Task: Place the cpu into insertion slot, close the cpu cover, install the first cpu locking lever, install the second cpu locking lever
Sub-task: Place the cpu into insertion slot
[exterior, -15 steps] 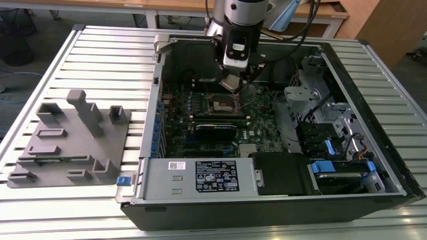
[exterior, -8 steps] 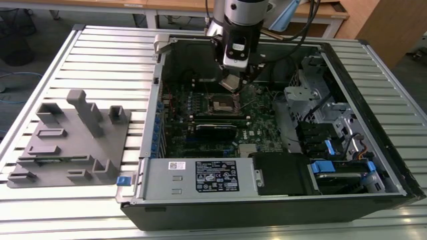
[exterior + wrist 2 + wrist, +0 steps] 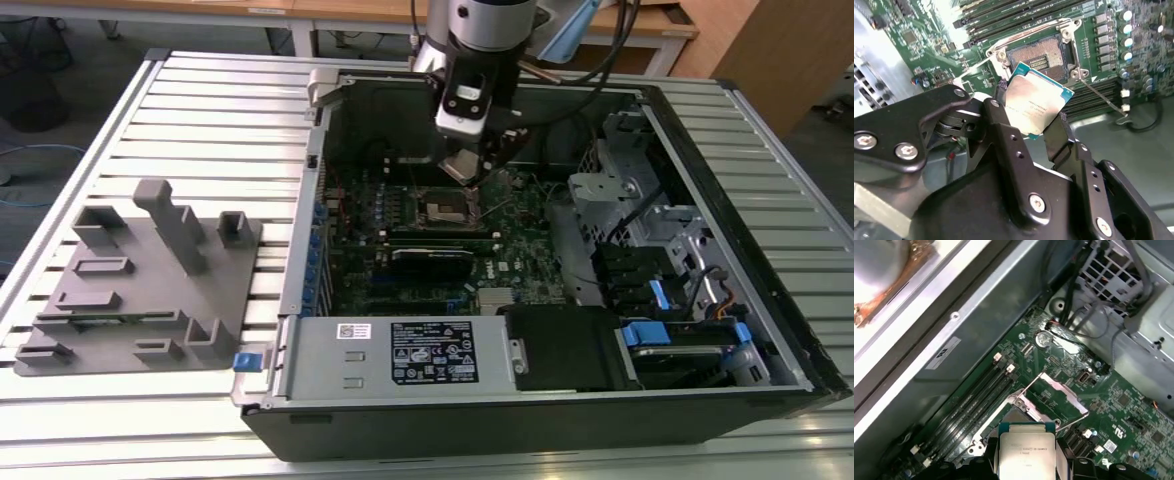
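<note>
Two fingers (image 3: 999, 125) of the tool (image 3: 1030, 119) are clamping the cpu (image 3: 1038, 100) by opposite edges and holding it tilted, metal top outward, over the insertion slot (image 3: 1041, 56). The cpu cover (image 3: 1063, 394) is standing raised beside the slot, leaving the pin field exposed. The tool is hanging inside the open computer case (image 3: 302, 262), above the green motherboard (image 3: 523, 255).

A robotics workshop, by the look: opened black metal computer tower (image 3: 534, 435) on a ribbed aluminium bench (image 3: 200, 110), grey plastic fixture block (image 3: 134, 290) beside it, wooden desks (image 3: 367, 14) behind.
</note>
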Robot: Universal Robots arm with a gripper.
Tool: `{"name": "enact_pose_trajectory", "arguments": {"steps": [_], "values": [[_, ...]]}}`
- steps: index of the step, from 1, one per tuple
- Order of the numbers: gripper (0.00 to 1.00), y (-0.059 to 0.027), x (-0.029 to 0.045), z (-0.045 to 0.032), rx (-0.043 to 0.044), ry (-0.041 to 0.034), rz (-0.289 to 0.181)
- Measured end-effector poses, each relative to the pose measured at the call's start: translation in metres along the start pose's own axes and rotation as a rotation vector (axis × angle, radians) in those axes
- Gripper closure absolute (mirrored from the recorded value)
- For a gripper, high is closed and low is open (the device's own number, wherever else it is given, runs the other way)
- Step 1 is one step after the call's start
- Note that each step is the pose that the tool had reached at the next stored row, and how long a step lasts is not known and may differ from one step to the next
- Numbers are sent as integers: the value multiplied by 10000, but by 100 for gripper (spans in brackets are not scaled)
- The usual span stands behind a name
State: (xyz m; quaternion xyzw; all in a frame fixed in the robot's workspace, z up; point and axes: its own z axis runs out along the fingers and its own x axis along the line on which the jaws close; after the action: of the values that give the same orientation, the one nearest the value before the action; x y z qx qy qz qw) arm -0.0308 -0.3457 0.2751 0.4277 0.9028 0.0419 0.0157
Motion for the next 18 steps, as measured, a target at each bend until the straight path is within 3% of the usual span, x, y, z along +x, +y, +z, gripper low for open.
{"name": "enact_pose_trajectory", "arguments": {"steps": [18], "values": [[46, -1, 0, 11, -24, -291, 3260]]}}
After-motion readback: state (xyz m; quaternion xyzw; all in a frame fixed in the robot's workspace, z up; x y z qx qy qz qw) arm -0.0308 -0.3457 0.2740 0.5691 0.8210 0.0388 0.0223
